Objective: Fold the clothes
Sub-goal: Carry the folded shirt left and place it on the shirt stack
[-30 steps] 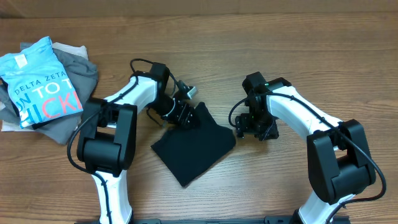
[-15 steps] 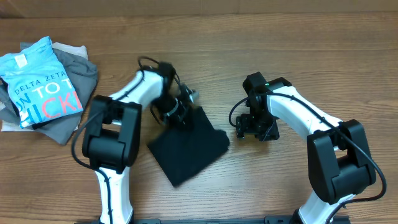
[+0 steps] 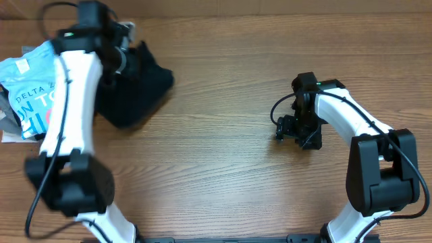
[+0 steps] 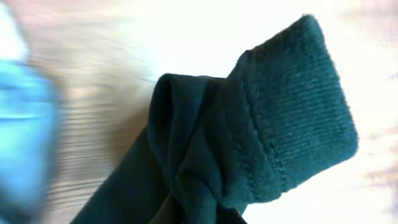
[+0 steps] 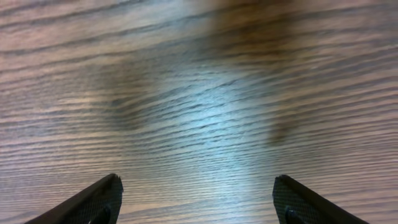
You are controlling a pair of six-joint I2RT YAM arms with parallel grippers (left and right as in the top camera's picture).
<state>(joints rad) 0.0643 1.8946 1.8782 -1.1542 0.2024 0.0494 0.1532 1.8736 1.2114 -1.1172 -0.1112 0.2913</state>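
The black garment (image 3: 138, 91) hangs bunched at the far left of the table, next to the pile of other clothes. My left gripper (image 3: 125, 50) is shut on its upper edge and holds it up. In the left wrist view the dark fabric (image 4: 236, 149) covers the middle of the frame, with a ribbed cuff at the upper right; my fingers are hidden under it. My right gripper (image 3: 291, 131) is open and empty over bare wood at the right; the right wrist view shows its two fingertips (image 5: 196, 202) wide apart above the tabletop.
A light blue tee with lettering (image 3: 27, 94) lies on grey garments (image 3: 10, 128) at the far left edge. The wooden tabletop (image 3: 223, 162) spans the view between the arms.
My left arm has swung far left and back, carrying the black garment from the table's middle to the clothes pile. My right gripper has shifted slightly right.
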